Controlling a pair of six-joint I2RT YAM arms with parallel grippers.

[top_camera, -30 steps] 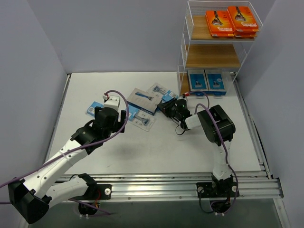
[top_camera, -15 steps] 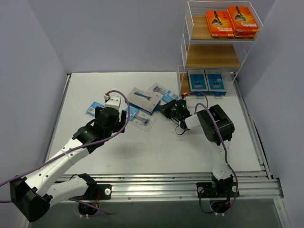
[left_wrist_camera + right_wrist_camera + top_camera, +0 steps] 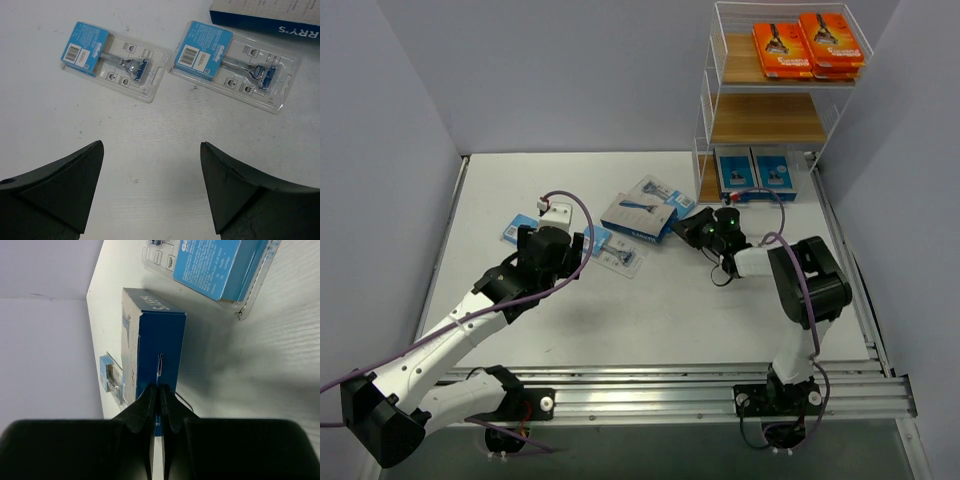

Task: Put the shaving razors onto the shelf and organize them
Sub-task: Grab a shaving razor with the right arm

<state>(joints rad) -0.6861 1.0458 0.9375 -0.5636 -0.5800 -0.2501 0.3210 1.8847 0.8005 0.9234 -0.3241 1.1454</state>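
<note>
A blue-and-grey razor box (image 3: pixel 640 214) (image 3: pixel 155 345) is tilted off the table, and my right gripper (image 3: pixel 677 226) (image 3: pixel 160 390) is shut on the thin flap at its near end. Behind it lies a clear blister pack (image 3: pixel 658 189) (image 3: pixel 220 267). My left gripper (image 3: pixel 553 250) (image 3: pixel 151 145) hangs open over bare table. Two blister packs (image 3: pixel 114 54) (image 3: pixel 234 57) lie flat just beyond its fingers. The shelf (image 3: pixel 705 120) stands at the back right. Orange boxes (image 3: pixel 810 45) lie on its top tier, and two blue boxes (image 3: pixel 755 170) stand on its bottom tier.
The shelf's middle wooden tier (image 3: pixel 765 118) carries nothing. A metal rail (image 3: pixel 700 385) runs along the near edge of the table, where both arm bases sit. Grey walls close in the left and right sides.
My right gripper has shut and moved right toward the shelf, and the blue-and-grey box has come with it. The left arm has barely moved.
</note>
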